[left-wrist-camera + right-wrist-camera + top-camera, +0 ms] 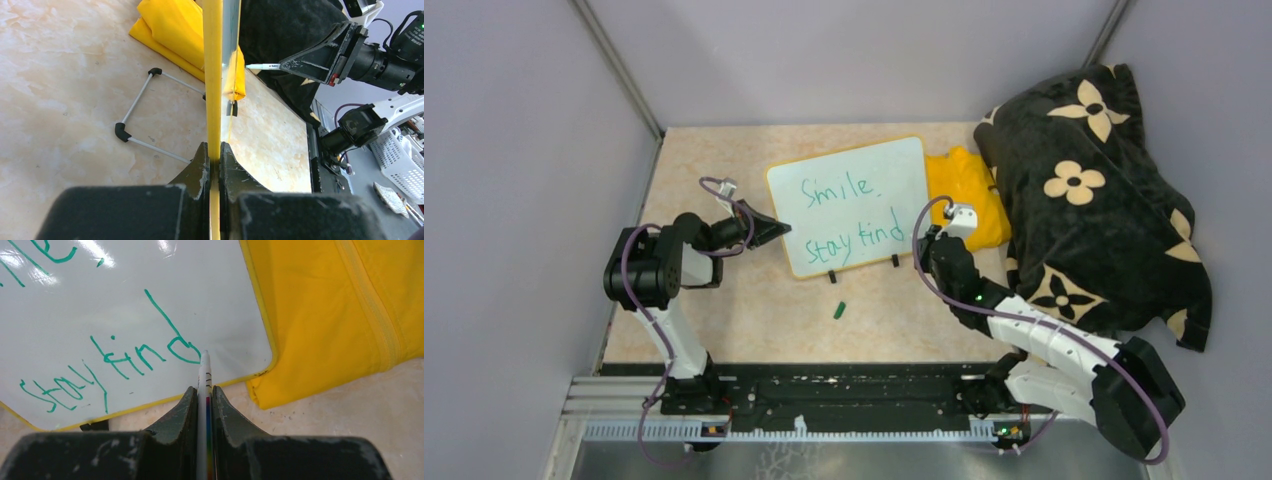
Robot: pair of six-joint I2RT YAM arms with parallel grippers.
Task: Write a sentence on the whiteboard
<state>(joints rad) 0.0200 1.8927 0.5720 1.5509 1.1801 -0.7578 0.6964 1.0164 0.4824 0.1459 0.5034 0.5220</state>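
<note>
The whiteboard (849, 205), glossy white with a thin yellow frame, stands tilted at the middle of the table. Green lettering, the sentence (844, 212), reads "Smile." above "stay kind". My left gripper (779, 230) is shut on the board's left edge; the left wrist view shows the yellow frame (212, 75) edge-on between the jaws of that gripper (214, 150). My right gripper (927, 243) is shut on a white marker (204, 375). The marker's tip is just off the whiteboard (125, 300), near the last letter of the sentence (125, 360). From the left wrist, the marker (262, 66) pokes toward the board.
A folded yellow cloth (969, 195) lies against the board's right side. A black blanket with cream flowers (1094, 190) is heaped at the right. A small green cap (838, 310) lies in front of the board. The board's wire stand (145, 115) rests behind it.
</note>
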